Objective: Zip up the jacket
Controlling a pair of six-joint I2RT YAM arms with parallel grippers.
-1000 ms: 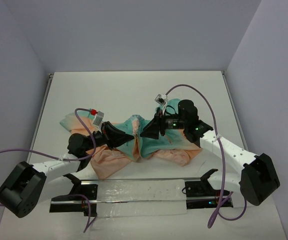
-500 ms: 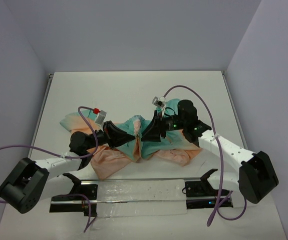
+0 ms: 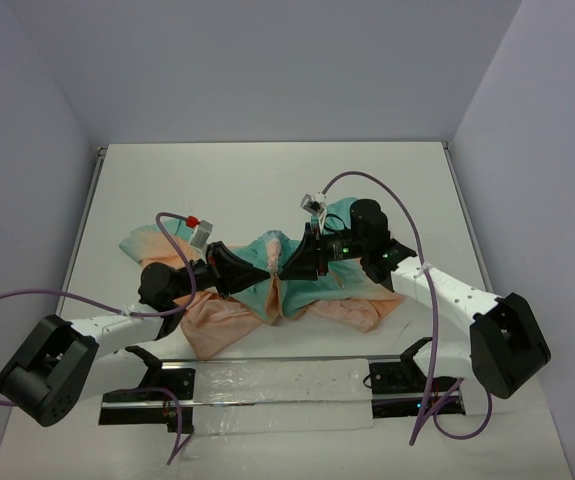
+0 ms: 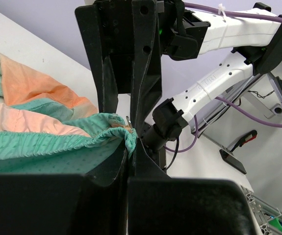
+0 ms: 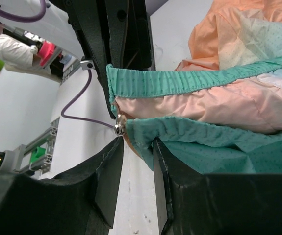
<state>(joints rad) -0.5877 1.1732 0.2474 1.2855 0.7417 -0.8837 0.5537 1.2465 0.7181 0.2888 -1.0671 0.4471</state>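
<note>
Two black grippers meet tip to tip over the middle of the white table (image 3: 247,190). There the thin, soft fabric jacket (image 3: 342,310), peach-orange fading into teal-green, lies spread out, its hem held up well above the table, just ahead of the arm bases.

The left gripper (image 4: 131,139) has its fingers pressed together on a corner of the ribbed teal hem (image 5: 180,83). The right gripper (image 5: 138,144) has its fingers a little apart, with bare table showing through the gap. At their tips sits the other hem corner, which carries the small metal zipper pull (image 5: 118,126). Nothing looks clamped on that side yet.

The main risk is a bad catch. The pull is tiny and lies right against gathered cloth, so the right fingers may well close on fabric instead of metal, or on both together. Drawing the slider along would then drag loose cloth into it and jam it.

A second risk is slack. The jacket is lifted at the hem rather than laid flat, so the two front edges may not line up, and the slider could ride along one side only.

The left hold is a pinch on a soft, stretchy edge. A firm tug from the right could pull that corner free or lift the whole garment.

The fingertips of the two arms are almost touching, so a small sideways error could knock them together and shake the hem loose.
</note>
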